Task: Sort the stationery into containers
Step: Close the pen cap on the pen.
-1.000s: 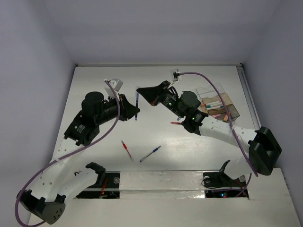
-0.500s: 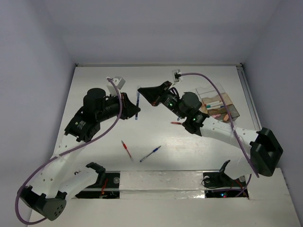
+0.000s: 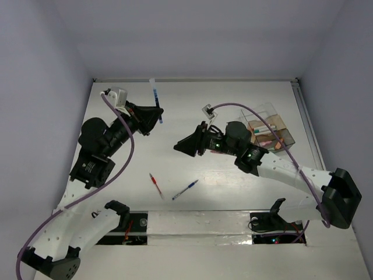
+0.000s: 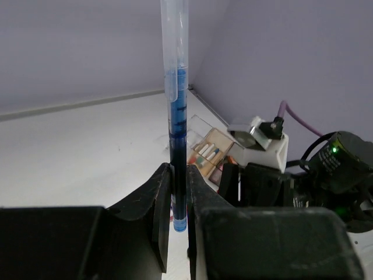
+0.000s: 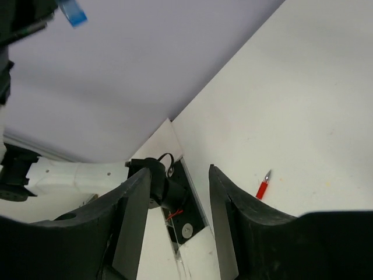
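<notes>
My left gripper (image 3: 157, 112) is shut on a blue pen (image 3: 154, 93) and holds it off the table at the back left. The left wrist view shows that pen (image 4: 176, 87) upright between my fingers (image 4: 162, 198). My right gripper (image 3: 178, 147) is open with nothing in it, right of and nearer than the left one, its jaws wide apart in the right wrist view (image 5: 179, 181). The clear container (image 3: 284, 123), holding pens and erasers, stands at the right, also seen behind the held pen (image 4: 224, 140). A red pen (image 3: 155, 184) and another blue pen (image 3: 185, 189) lie on the table.
The right arm's wrist and purple cable (image 4: 291, 119) sit close to the right of my left gripper. The red pen's tip (image 5: 262, 188) shows beyond my right fingers. The arm bases and a taped strip (image 3: 198, 224) line the near edge.
My left gripper has lifted the blue pen up and towards the back left. My right gripper has opened, drawn away from the pen and swung nearer.
</notes>
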Controlling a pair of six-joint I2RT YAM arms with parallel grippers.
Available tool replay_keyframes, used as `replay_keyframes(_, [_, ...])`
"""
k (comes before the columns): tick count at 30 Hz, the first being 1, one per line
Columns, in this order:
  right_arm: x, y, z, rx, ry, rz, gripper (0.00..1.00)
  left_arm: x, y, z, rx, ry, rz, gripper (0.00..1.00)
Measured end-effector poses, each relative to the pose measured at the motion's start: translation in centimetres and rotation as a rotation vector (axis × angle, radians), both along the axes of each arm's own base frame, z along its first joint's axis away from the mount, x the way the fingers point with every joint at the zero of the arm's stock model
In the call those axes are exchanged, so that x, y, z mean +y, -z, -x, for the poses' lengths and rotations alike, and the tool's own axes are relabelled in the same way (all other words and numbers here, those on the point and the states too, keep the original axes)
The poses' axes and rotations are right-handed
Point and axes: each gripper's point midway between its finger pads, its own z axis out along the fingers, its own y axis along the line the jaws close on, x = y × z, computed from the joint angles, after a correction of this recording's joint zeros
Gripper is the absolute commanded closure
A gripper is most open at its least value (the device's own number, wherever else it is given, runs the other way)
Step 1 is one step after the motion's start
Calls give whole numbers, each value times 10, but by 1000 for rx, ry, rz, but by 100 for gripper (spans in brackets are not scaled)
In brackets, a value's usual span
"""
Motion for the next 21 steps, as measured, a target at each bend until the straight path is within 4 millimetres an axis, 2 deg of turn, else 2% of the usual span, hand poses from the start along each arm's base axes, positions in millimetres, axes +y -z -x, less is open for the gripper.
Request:
replay_keyframes(3, [-19, -8, -4, -1, 4, -19, 48, 4, 8, 4, -5, -10, 3, 100])
replay_keyframes(8, [-43, -38, -8, -81, 3, -58, 32, -1, 31, 7, 28, 22, -21, 100])
replay_keyframes(13, [-38, -70, -3, -190, -63, -52, 28, -14, 61, 16, 80, 121, -50, 100])
replay_keyframes(17, [-30, -95, -9, -261, -84, -56, 29, -23, 73, 24, 104, 197, -42, 100])
replay_keyframes(21, [-20, -97, -20, -279, -87, -45, 32, -30, 79, 30, 111, 251, -27, 100])
